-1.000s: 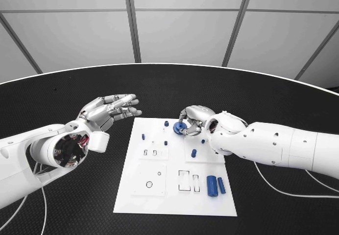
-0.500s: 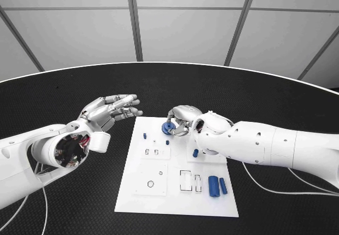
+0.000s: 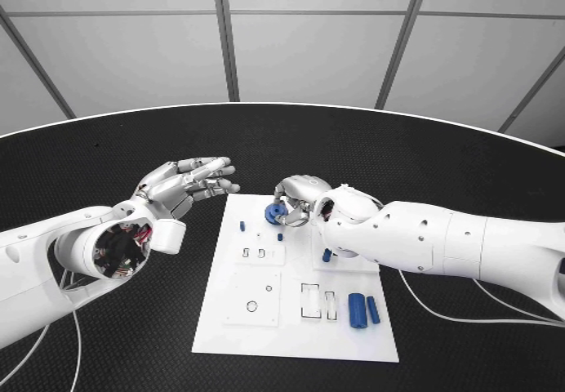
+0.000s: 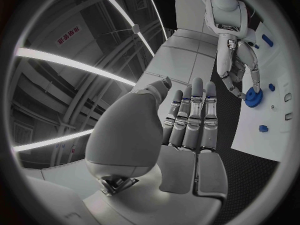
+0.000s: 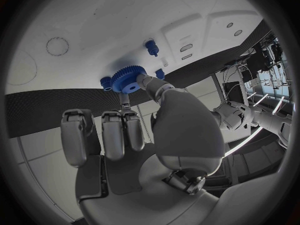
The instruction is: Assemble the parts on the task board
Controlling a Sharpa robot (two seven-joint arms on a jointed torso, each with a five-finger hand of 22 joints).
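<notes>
near the upper edge of the white task board (image 3: 229,327), a little above the middle of the head view, the right hand (image 3: 304,198) holds a blue gear (image 3: 277,213) pinched between its fingertips. the gear sits at the lower left tip of this hand, just over the top part of the board; whether it touches the board i cannot tell. in the right wrist view the same gear (image 5: 127,79) is at the end of the thumb and one finger, in the upper middle of the picture, and the other fingers are curled below it. just beside the gear a small blue peg (image 5: 150,47) stands on the board, and another small blue piece (image 5: 106,82) is close at the gear's left side. at the left of the head view the left hand (image 3: 183,186) is raised beside the board's upper left corner, with nothing in it and its fingers stretched out close together, well apart from the gear. in the lower right part of the board two blue cylinders (image 3: 360,309) lie side by side, and one more small blue part (image 3: 326,255) lies under the right hand's wrist.
</notes>
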